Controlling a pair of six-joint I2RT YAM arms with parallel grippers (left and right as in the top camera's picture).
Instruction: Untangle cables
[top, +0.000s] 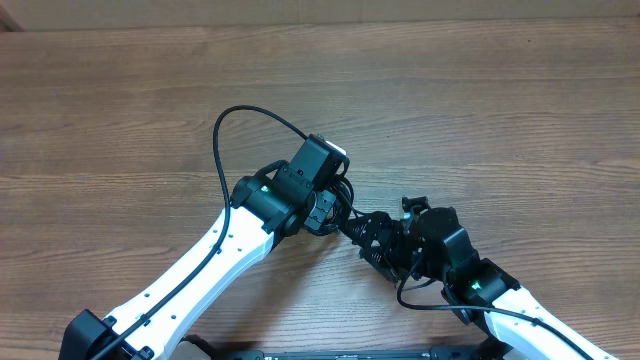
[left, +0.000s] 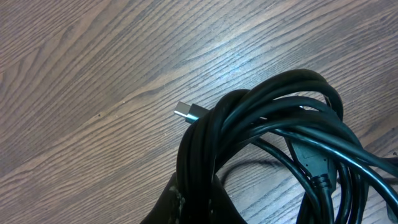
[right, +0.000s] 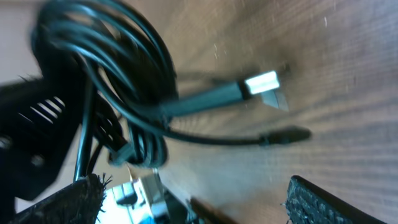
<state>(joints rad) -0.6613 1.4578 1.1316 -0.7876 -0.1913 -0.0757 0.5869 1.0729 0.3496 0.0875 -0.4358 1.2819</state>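
Observation:
The cables (left: 267, 118) are a tangled bundle of black cords held looped above the wooden table (top: 120, 120). One silvery plug tip (left: 186, 112) sticks out to the left. My left gripper (left: 200, 208) is shut on a bunch of the strands at the bundle's lower edge. In the overhead view the cables (top: 350, 208) lie between my left gripper (top: 328, 212) and my right gripper (top: 372, 240). In the right wrist view the cables (right: 124, 74) hang at upper left, with a flat silvery plug (right: 261, 83) and a thin black plug (right: 286, 134) pointing right. My right gripper (right: 193, 202) is open, a little short of the bundle, with nothing between its fingers.
The left arm's own thick black wire (top: 225, 125) arcs over the table behind the arm. The left arm's body (right: 31, 143) fills the left side of the right wrist view, close to the right gripper. The two arms nearly touch at the table's middle.

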